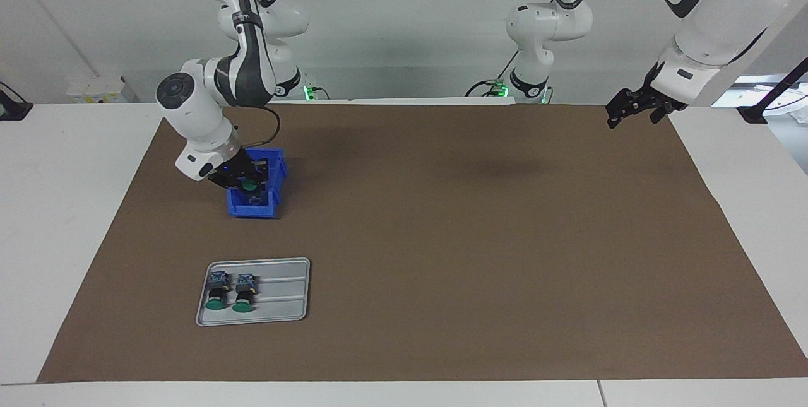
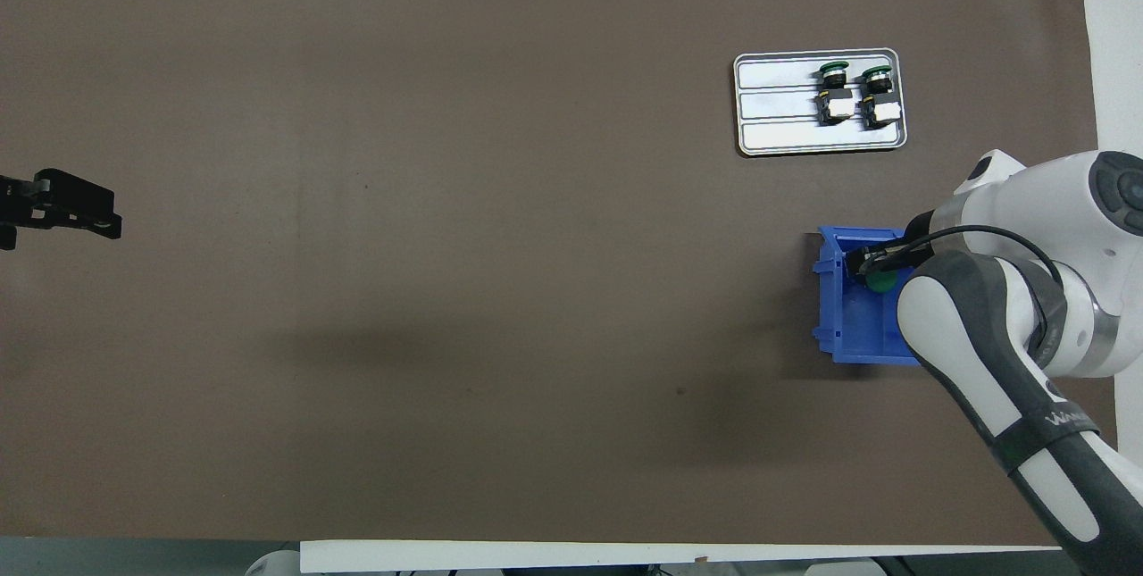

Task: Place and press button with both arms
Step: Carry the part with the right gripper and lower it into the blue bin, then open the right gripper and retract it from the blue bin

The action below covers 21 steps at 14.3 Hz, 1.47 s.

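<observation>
- The right claw (image 1: 247, 181) is seen lowered into a blue bin (image 1: 273, 167), at the bin's end farther from the robots.
- A button (image 1: 250, 185) with a round green cap is seen inside the blue bin, right at the tips of the right claw; its green cap is the only part clearly made out.
- Whether the right claw's fingers are spread or pressed together cannot be told, nor whether the button is pinched by them or only touched.
- In the overhead view the right arm (image 2: 1009, 308) is laid across the right side of the blue bin, so that side of the bin is hidden.
- A black cable (image 1: 273, 124) is looped from the right arm's wrist down toward the blue bin.
- A grey metal tray (image 1: 287, 293) is set farther from the robots than the blue bin, apart from it.
- Two more buttons (image 1: 218, 293) are laid side by side on the tray, at the tray's end toward the right arm's end of the surface, green caps pointed away from the robots.
- The blue bin and the tray are both rested on a brown mat (image 1: 442, 236) by which most of the surface is covered.
- The left claw (image 1: 634, 106) is held in the air well apart from the blue bin, over the brown mat's edge at the left arm's end of the surface; its fingers are spread and nothing is held in them. The left arm is waiting.
</observation>
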{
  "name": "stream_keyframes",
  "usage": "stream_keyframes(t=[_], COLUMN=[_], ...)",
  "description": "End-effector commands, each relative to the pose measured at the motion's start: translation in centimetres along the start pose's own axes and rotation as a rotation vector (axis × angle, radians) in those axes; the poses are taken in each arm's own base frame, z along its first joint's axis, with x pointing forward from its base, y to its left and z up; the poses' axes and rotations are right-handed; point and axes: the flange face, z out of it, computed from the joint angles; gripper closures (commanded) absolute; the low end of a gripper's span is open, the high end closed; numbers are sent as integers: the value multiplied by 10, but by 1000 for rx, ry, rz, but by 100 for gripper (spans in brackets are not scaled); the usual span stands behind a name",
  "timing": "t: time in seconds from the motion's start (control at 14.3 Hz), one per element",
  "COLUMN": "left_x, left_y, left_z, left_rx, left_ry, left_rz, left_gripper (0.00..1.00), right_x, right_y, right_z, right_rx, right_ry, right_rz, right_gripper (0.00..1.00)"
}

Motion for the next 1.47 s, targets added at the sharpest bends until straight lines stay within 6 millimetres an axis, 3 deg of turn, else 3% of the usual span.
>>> stream_keyframes(t=[0.0,0.14,0.28,0.35,0.42,0.7,0.84,0.98,1.12,1.4], left_x=[-8,-8,-8,-8,-9,-7,-8,-8,-7,-7], left_y=[-4,-9,-9,-11,-12,-25,-26,-27,-26,-27], left_z=[-6,-7,-7,-7,-10,-12,-10,-10,-10,-10], left_rx=[11,9,9,8,8,5,6,5,5,5], left_ry=[-2,1,-1,1,7,23,11,15,18,18], left_rz=[30,32,32,29,23,-7,-10,-11,-10,-11], left_gripper=[0,0,0,0,0,0,0,0,0,0], right_x=[0,6,16,21,24,35,38,36,31,29], right_y=[1,-1,0,-6,-7,-25,-30,-24,-17,-23], right_z=[-5,-27,-64,-89,-113,-240,-275,-281,-274,-278], right_rx=[1,-1,8,11,9,0,-4,-6,-27,-36], right_ry=[11,6,-17,-19,-26,-21,-28,-27,-54,-39], right_rz=[-7,-19,-22,-33,-40,11,31,44,53,42], right_gripper=[25,23,18,17,0,0,0,0,0,0])
